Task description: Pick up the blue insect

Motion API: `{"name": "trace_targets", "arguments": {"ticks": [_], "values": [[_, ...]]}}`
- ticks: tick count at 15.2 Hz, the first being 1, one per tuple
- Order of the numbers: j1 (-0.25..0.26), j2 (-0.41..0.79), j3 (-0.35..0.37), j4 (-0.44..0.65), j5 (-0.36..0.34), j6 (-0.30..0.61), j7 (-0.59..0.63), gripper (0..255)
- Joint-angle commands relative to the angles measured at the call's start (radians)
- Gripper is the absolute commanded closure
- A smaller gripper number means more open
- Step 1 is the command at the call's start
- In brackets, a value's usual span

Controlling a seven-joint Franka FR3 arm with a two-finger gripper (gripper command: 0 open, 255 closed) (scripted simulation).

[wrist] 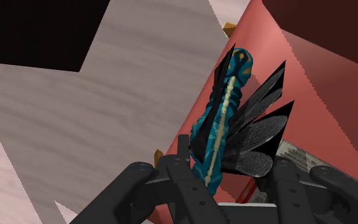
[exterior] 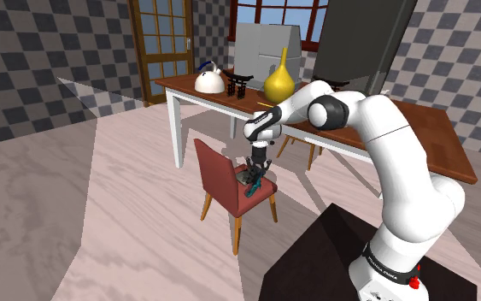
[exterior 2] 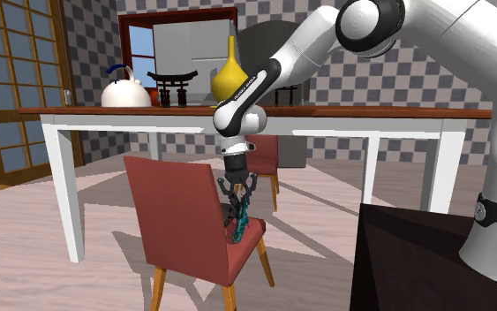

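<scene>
Arm: 1 white arm reaches down to the chair (exterior 2: 167, 199), which stands in front of the table (exterior: 426, 128).
Gripper: the gripper (exterior 2: 237, 196) points down over the chair seat, between the backrest and the front edge.
Grip state: the 2 fingers (wrist: 184, 181) are closed onto the insect (wrist: 225, 118) and clasp its near end between them.
Insect: blue-green body with a pale stripe along it and dark wings. It hangs from the fingertips, pointing down toward the red seat.
Contact with seat: the low end is just over the seat; touching or apart cannot be told.
Chair: red, with orange-brown legs, on a pale plank floor (exterior: 127, 197) just beside the table.
Table top: a white kettle (exterior: 210, 82), a yellow vase (exterior: 278, 81) and a small black gate-shaped ornament (exterior: 240, 85) stand together, well apart from the gripper.
</scene>
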Motion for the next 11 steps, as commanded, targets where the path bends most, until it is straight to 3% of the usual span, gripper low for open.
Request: {"name": "trace_targets", "arguments": {"ticks": [1, 2, 11], "values": [[-0.009, -0.003, -0.008, -0.011, 0.003, -0.001, -0.001, 255], [-0.013, 0.074, -0.005, 0.094, 0.001, -0.03, 0.006, 255], [-0.014, -0.014, -0.004, 0.068, -0.01, -0.091, 0.015, 255]]}}
